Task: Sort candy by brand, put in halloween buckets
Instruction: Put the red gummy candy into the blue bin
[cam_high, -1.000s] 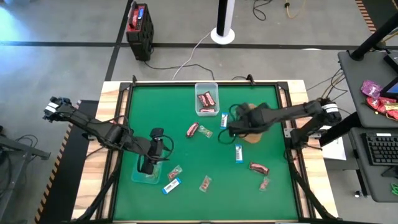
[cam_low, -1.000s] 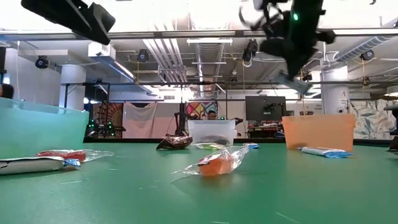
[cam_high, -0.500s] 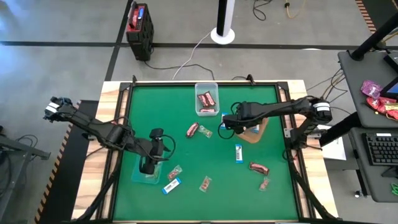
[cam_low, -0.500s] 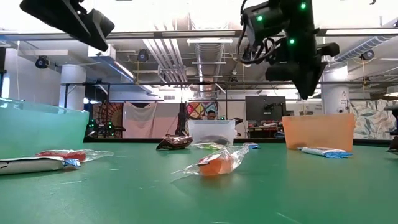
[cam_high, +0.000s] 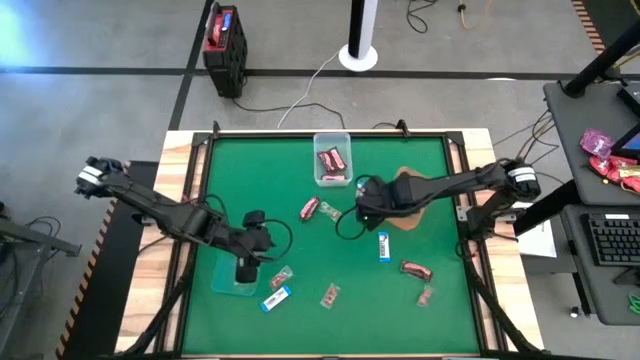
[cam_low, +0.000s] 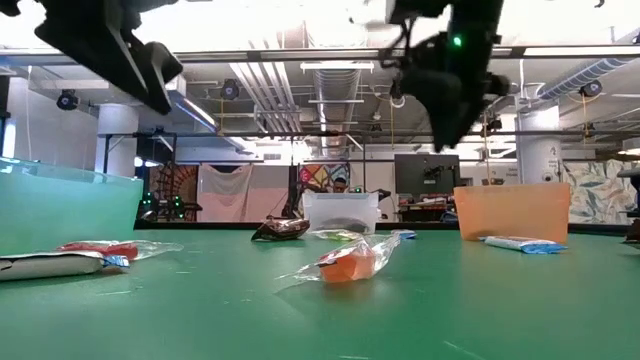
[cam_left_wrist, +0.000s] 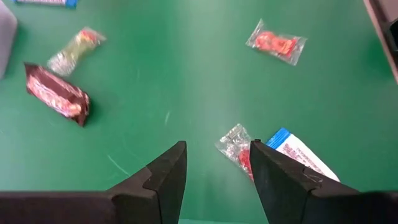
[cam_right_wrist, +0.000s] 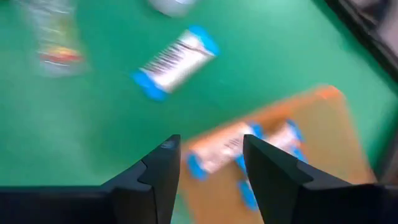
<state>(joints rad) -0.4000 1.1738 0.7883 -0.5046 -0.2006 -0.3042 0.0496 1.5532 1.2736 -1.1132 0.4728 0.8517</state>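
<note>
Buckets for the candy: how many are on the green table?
3. A clear tub at the far edge, a teal tub near the front left, and a brown tray right of the middle.

green table, w/ clear tub, teal tub, brown tray, loose candy

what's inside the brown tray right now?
The right wrist view shows blue-and-white wrapped candy lying in the brown tray, at least two pieces. The open right gripper covers part of the tray floor, so the count is uncertain.
</note>
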